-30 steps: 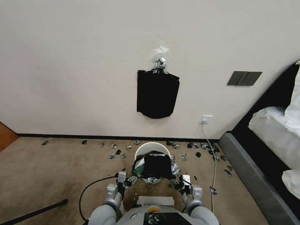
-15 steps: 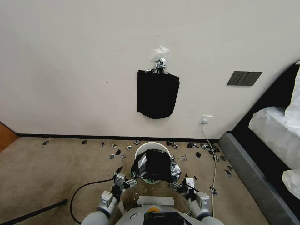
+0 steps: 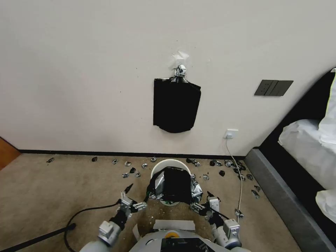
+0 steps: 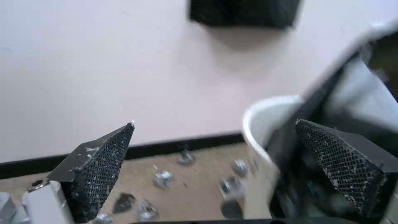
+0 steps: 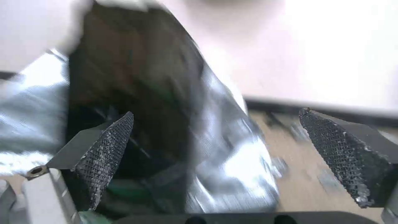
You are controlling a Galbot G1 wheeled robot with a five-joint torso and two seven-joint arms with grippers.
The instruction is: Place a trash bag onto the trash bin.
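Note:
The cream-white trash bin [image 3: 170, 163] stands on the carpet near the wall. The glossy black trash bag [image 3: 174, 183] is draped over its mouth and near side, with silvery folds hanging on both flanks. My left gripper [image 3: 133, 198] is open, low and to the left of the bin, apart from the bag. My right gripper [image 3: 203, 201] is open just off the bag's right lower corner. In the left wrist view the open gripper [image 4: 215, 149] frames the bin rim [image 4: 257, 124] and bag [image 4: 356, 93]. In the right wrist view the open gripper [image 5: 219, 146] faces the bag [image 5: 166, 109].
A flat black bag stack [image 3: 176, 108] hangs from a clip on the wall above. Shiny plastic scraps [image 3: 224, 163] litter the carpet along the skirting. A white cable [image 3: 239, 185] runs from a socket at right, beside a bed frame [image 3: 280, 199]. A black cable [image 3: 87, 211] lies left.
Both grippers have drawn back from the bin, the left one swinging out to the left. The bag has settled lower over the bin's near side.

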